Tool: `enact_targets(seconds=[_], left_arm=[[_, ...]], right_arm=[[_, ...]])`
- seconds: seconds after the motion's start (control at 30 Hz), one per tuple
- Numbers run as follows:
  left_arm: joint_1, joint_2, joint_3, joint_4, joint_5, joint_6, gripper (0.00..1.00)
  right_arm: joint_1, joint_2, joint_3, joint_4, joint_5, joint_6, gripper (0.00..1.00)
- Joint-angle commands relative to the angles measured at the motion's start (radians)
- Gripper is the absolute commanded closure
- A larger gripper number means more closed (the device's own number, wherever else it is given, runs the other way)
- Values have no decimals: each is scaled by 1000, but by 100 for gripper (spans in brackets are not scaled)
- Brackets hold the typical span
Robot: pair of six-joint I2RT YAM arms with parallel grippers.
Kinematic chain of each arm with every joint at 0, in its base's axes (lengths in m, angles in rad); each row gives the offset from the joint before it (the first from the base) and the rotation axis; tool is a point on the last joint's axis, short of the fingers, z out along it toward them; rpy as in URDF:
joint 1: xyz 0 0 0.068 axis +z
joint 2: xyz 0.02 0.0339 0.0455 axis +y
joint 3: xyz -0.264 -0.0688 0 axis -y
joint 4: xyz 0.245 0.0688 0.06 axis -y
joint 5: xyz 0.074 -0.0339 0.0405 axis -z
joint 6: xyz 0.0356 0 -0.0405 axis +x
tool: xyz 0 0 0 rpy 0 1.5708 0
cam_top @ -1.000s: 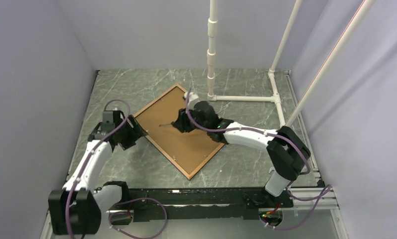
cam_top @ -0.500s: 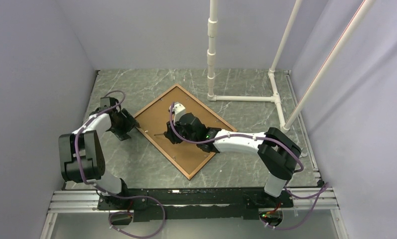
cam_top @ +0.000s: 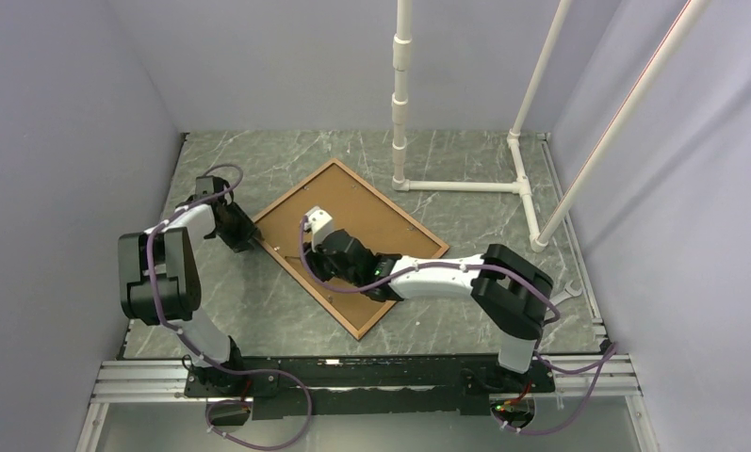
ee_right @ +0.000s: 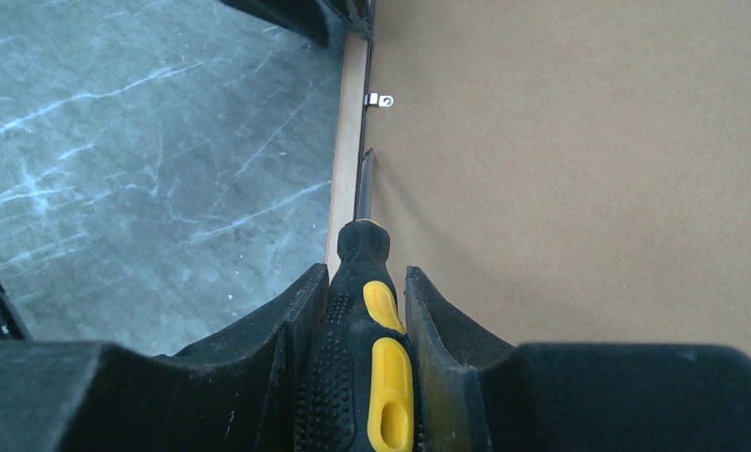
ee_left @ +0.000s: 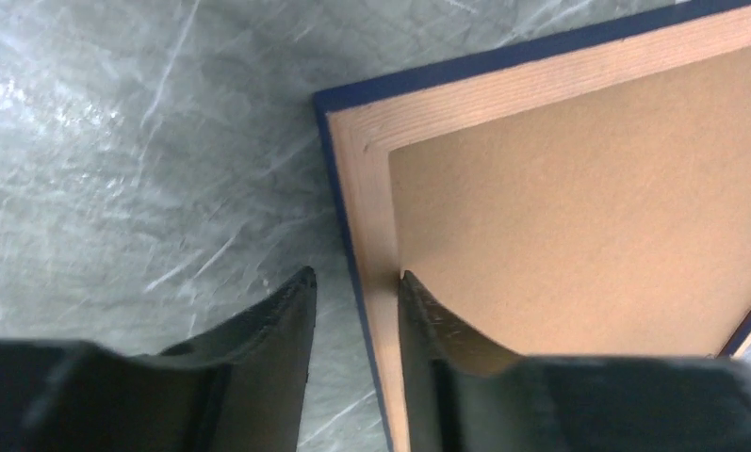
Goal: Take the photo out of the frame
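Brown-backed photo [ee_left: 579, 207] in navy frame [ee_left: 362, 188]

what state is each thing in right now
frame: face down, flat on the table
photo: in the frame, brown back up
clip: on the rim, at the edge of the back
screwdriver: gripped, tip at the seam between rim and back
left hand: open, fingers either side of the rim near a corner
right hand: shut on the screwdriver
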Motion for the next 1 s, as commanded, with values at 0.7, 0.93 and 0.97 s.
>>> enact_targets(seconds=[0.7,0.93,0.97], left_arm=[[-9,82,1,47,24,45,100],[-10,78,6,48,29,49,100],[-10,78,6,46,28,49,100]], right_arm=[[67,166,101,205,102,-109,100],[73,188,133,177,99,-94,100],[77,183,135,165,108,-93,100]])
